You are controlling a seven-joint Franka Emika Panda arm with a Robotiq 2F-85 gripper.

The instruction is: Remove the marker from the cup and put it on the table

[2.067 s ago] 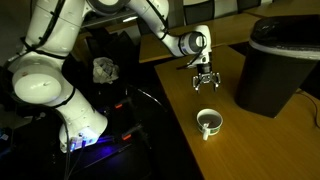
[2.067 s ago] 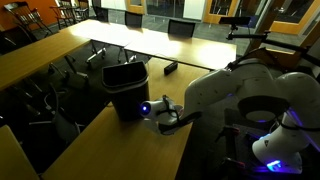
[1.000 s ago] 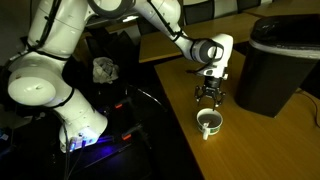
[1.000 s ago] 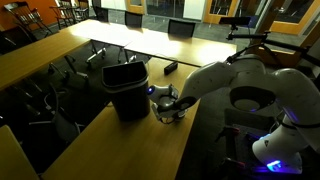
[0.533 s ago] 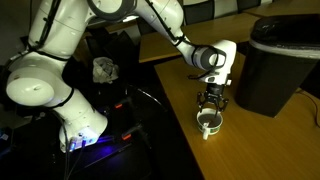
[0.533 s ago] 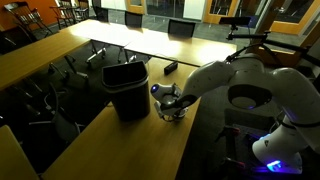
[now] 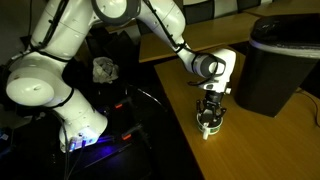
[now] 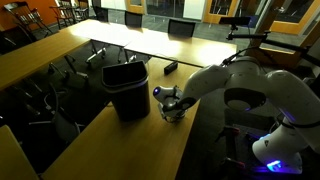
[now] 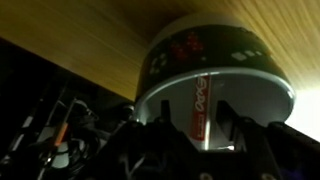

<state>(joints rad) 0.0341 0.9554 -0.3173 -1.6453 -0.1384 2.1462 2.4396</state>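
Observation:
The white cup stands on the brown table near its edge, and also shows in an exterior view as the cup. My gripper points down at a slant with its fingertips at the cup's mouth. In the wrist view the cup fills the frame, with a white rim and a dark patterned wall. The marker, a pale barrel with a red label, stands between my fingers. My gripper is open, with a narrow gap on each side of the marker.
A big black bin stands on the table right behind the cup, also seen as the bin. The table edge and a dark, cluttered floor lie just beside the cup. A small dark object lies farther along the same table.
The arm has come down from above the cup until the fingertips reach its mouth. The jaws have narrowed around the marker.

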